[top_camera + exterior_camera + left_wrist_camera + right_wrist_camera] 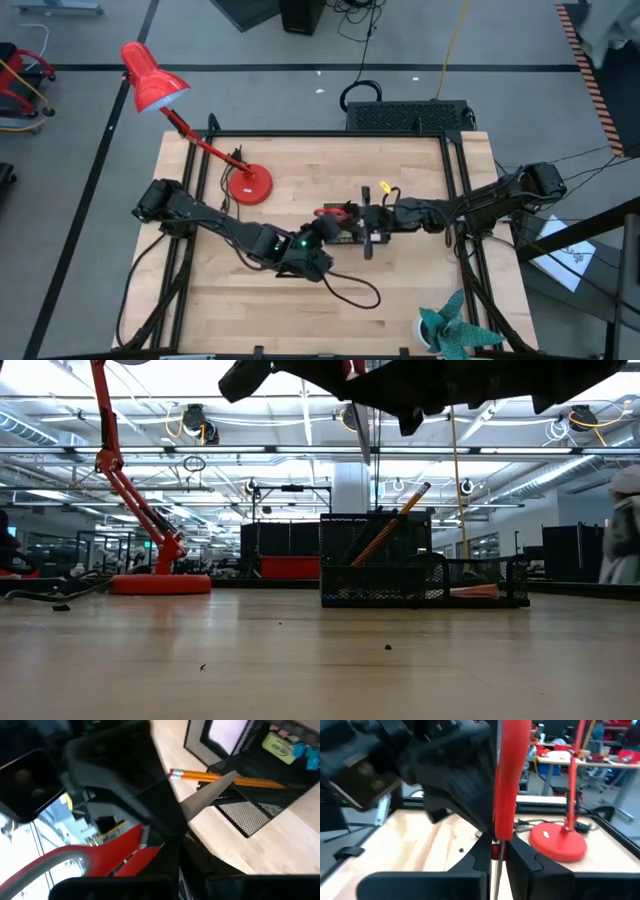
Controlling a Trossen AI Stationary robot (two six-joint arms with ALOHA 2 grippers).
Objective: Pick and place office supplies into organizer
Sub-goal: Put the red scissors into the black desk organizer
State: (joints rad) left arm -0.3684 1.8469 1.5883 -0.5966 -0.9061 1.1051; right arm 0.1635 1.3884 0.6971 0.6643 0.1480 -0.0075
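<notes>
Red-handled scissors [336,212] hang in the air over the middle of the table, between my two grippers. My left gripper [322,226] comes from the left and my right gripper [501,851] from the right; both are shut on the scissors. The grey blade [210,795] slants down toward the black mesh organizer [480,575] standing on the table below. An orange pencil [395,520] leans out of the organizer's tall compartment. Bluish clips [300,751] and a yellow-green piece [279,745] lie in its low part. My left gripper is shut at the scissors' red handle [120,852]; dark gripper parts cover the place of contact, so the hold cannot be told. The scissors are clear of the table, blade slanting down. My right gripper pinches the scissors between its two fingers [520,860] where the red handle ends [502,840], coming in level from the table's right. The scissors stand edge-on and upright in the hold, clear of the table.
A red desk lamp [245,185] stands on the far left of the table, its head out beyond the corner. A teal leafy object [455,330] sits at the near right corner. A large black box with cables [410,115] lies beyond the far edge.
</notes>
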